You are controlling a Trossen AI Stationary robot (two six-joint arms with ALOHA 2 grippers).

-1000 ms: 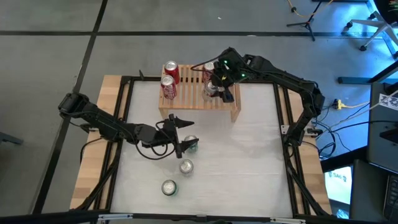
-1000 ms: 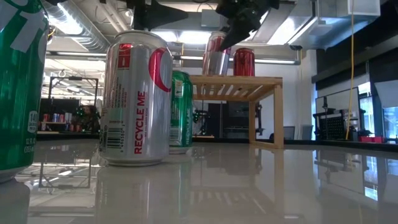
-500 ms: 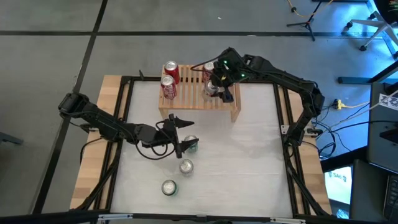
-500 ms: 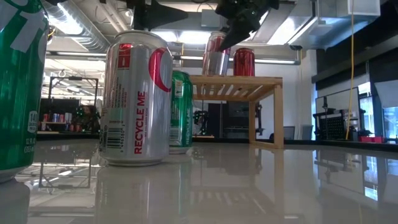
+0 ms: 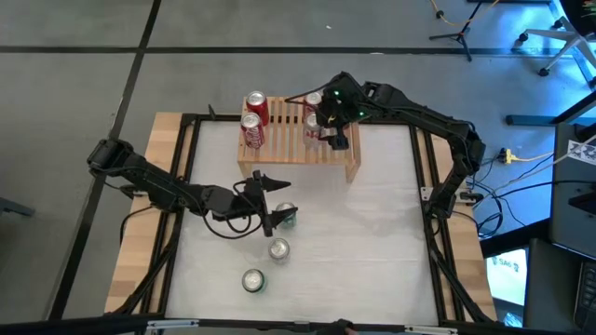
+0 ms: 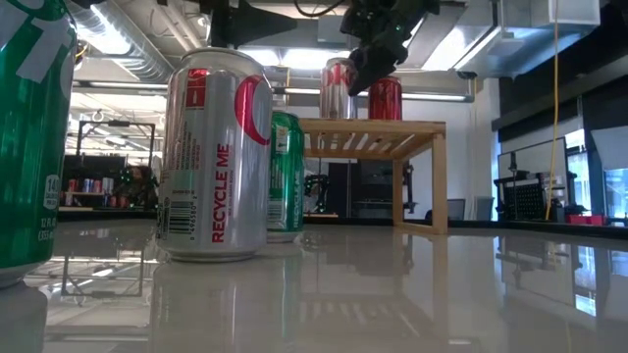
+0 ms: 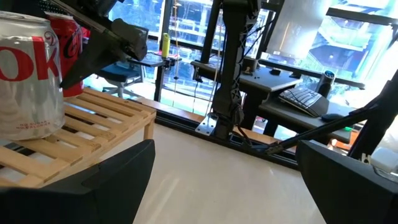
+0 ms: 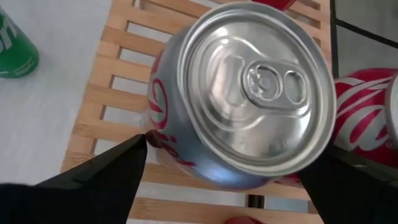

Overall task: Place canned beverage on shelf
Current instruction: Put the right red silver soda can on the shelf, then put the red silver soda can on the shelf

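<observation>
Where wrist looks down: can (image 8: pixel 245 93) lid (pull-tab).

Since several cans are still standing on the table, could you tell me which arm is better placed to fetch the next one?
Left. The left gripper hangs open beside the green can, while the right gripper is open over the silver can on the shelf.

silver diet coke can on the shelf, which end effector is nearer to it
Right. The right end effector hangs directly over the silver Diet Coke can; the left end effector is off the shelf, above the table.
</observation>
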